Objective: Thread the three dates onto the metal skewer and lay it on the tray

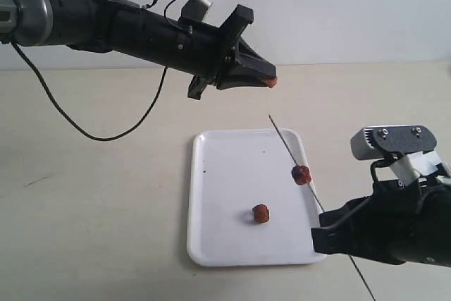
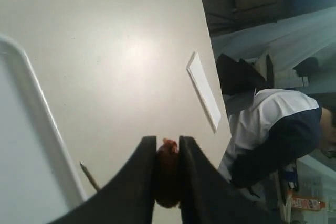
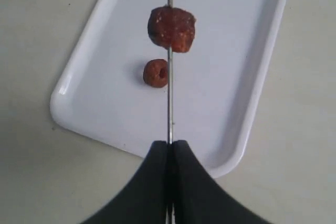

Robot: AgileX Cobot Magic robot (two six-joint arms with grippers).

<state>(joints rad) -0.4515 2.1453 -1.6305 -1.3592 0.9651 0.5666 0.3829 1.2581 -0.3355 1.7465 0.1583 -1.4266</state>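
My right gripper [image 1: 323, 225] [image 3: 169, 143] is shut on the metal skewer [image 1: 285, 142] [image 3: 169, 98], which slants up over the white tray [image 1: 225, 244] [image 3: 247, 77]. One date [image 1: 301, 174] [image 3: 171, 28] is threaded on the skewer. A second date [image 1: 261, 213] [image 3: 156, 73] lies loose on the tray. My left gripper [image 1: 271, 79] [image 2: 168, 142] hangs high above the table behind the tray, shut on the third date [image 1: 273, 81] [image 2: 168, 174]. The skewer's pointed tip [image 2: 89, 176] shows in the left wrist view beside the tray's rim [image 2: 39, 98].
A black cable [image 1: 84, 128] loops from the left arm onto the beige table. A flat white sheet [image 2: 205, 92] lies farther off on the table. A person in a white and navy top [image 2: 273, 140] sits beyond the table's edge.
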